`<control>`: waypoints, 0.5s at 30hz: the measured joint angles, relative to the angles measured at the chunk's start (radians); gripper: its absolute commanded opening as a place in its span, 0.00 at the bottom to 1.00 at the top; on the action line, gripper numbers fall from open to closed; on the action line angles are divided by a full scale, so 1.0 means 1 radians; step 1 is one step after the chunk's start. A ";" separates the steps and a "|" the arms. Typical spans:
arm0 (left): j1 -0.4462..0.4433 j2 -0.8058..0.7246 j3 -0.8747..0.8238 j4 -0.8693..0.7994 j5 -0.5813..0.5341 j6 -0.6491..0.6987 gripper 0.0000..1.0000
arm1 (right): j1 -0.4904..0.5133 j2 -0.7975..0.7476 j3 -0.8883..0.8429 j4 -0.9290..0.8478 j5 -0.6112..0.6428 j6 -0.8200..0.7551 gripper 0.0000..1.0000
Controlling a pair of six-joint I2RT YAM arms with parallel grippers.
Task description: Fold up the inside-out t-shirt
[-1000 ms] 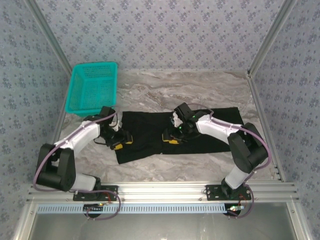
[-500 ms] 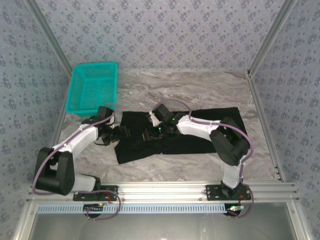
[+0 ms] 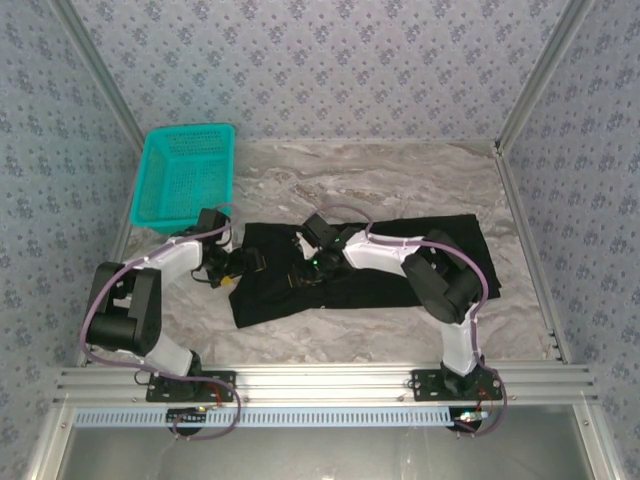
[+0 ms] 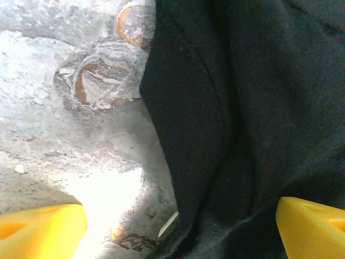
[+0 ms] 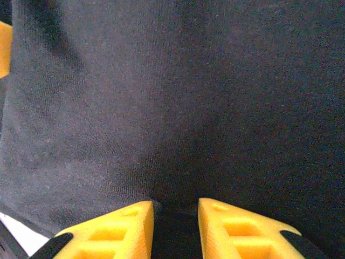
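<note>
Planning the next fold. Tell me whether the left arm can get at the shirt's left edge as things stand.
Probably yes. The left gripper is open right over the t-shirt edge, one finger above the bare table and the other above the cloth, with nothing in the way.

We find no lettering, label, brand, number or sign that we can read, neither on the t-shirt [image 3: 270, 300] nor on the basket [image 3: 185, 180] at ten o'clock.

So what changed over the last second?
Right gripper slid left across the shirt, its jaws narrowing. Left gripper opened wide at the shirt's left edge. Shirt and basket stayed put.
</note>
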 measured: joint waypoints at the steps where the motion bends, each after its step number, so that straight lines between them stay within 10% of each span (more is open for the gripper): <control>1: 0.002 0.000 0.000 0.000 0.005 0.000 0.93 | 0.002 0.001 -0.001 0.000 0.000 0.000 0.29; 15: 0.011 -0.082 -0.093 0.206 0.123 0.017 0.93 | 0.006 0.011 0.000 -0.001 0.000 -0.002 0.29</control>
